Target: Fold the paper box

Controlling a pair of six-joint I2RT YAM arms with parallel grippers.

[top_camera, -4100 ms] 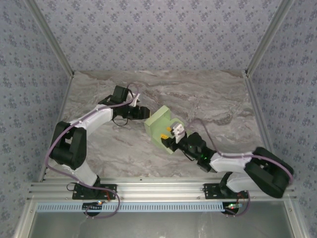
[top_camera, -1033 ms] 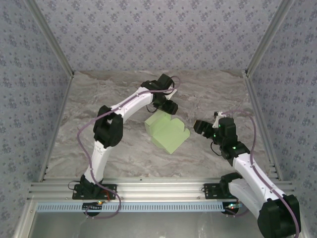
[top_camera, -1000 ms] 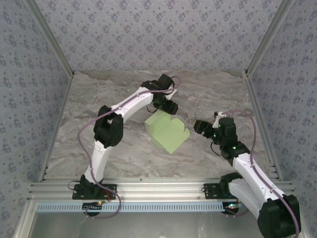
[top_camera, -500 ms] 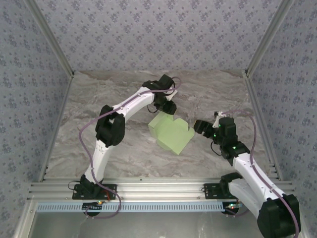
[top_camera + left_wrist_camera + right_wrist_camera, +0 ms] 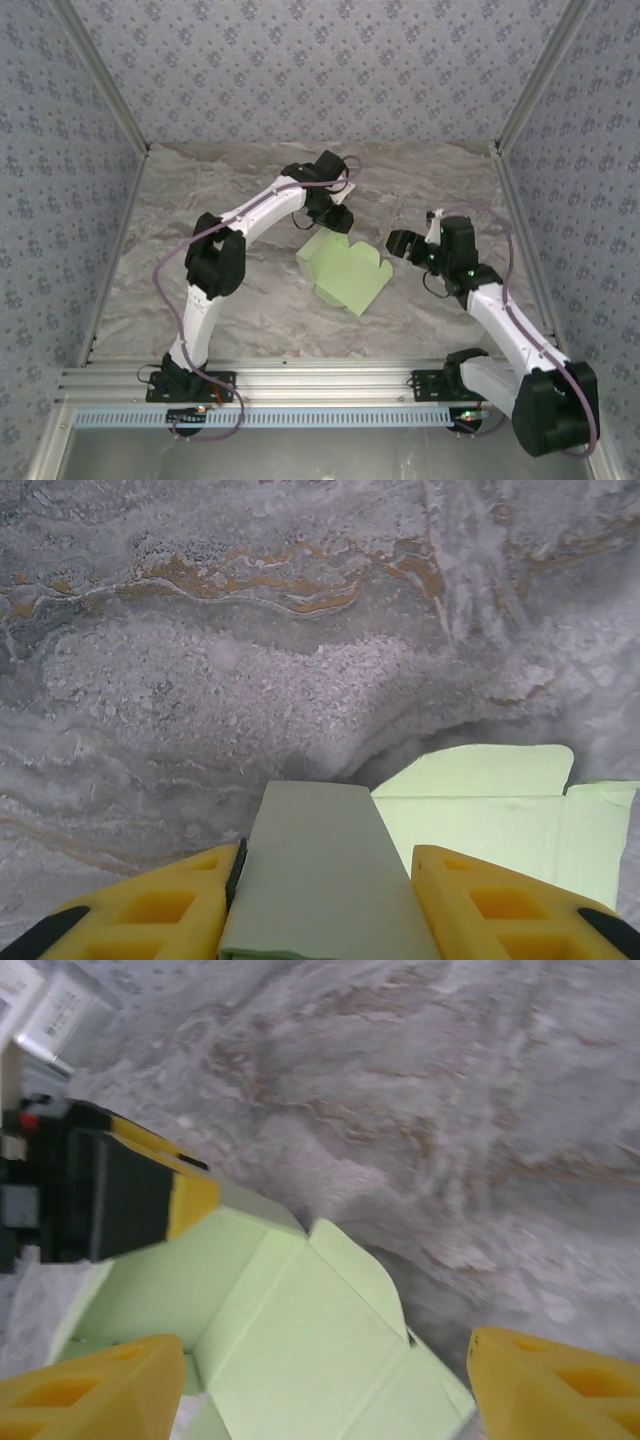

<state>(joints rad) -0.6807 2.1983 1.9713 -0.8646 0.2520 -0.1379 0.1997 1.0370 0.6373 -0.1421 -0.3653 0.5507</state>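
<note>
My left gripper [image 5: 325, 852] is closed on a flap [image 5: 320, 910] of the paper box [image 5: 345, 272]. The pale card stands between my two yellow fingers [image 5: 150, 910] and, as far as I can tell, meets both of them. Past the flap, toward 2 o'clock in my left wrist view, the brighter green panels lie flat on the marble table [image 5: 200, 290].

From above, that gripper sits at the box's 11 o'clock corner. The box lies near the middle of the table, partly folded, with a notched edge facing 3 o'clock.

My right gripper [image 5: 325, 1360] is wide open and holds nothing. It hangs just off the box at about 2 o'clock, near the notch, with the creased panels spread below and between its fingers. I cannot tell whether it touches the card.

I judge that the step in hand is to turn the held flap over along its crease.

- I should swing the flap about the fold line rather than pull on it. The card is thin, and the whole box would likely slide on the smooth stone.
- My right fingers should come down on the flat panel beside the crease to pin it first.
- My left grip should be light, or the flap may buckle away from the score.
</note>
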